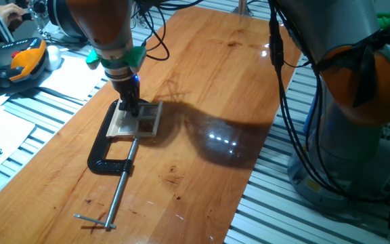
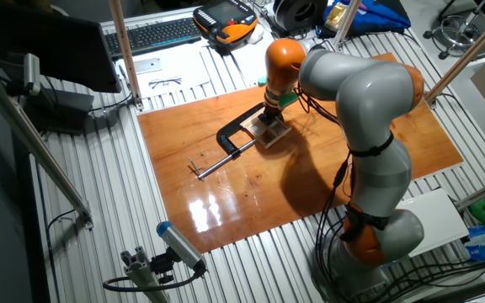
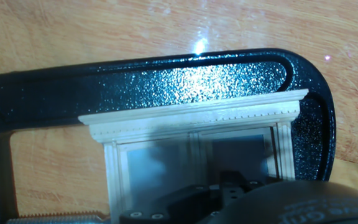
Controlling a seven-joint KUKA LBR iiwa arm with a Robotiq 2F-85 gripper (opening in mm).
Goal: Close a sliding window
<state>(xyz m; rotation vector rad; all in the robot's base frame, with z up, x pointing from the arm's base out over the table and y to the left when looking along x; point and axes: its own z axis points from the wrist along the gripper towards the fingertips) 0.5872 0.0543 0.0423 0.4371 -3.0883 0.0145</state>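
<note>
Hand view: sliding window (image 3: 194,124) over C-clamp (image 3: 166,84); fingers' (image 1: 131,108) opening unclear.

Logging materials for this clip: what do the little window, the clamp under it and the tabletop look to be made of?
The sliding window: pale unfinished-looking wood with fine moulding and clear panes, glass or plastic. The C-clamp: probably cast metal under black speckled glossy paint, with a bare steel-looking screw. The table: reddish wood, varnished, judging by grain, knots and lamp glare.

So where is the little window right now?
The sliding window lies over the black C-clamp on the wooden table, directly under the pincer. In the hand view its pale frame sits over the clamp's bar.
</note>
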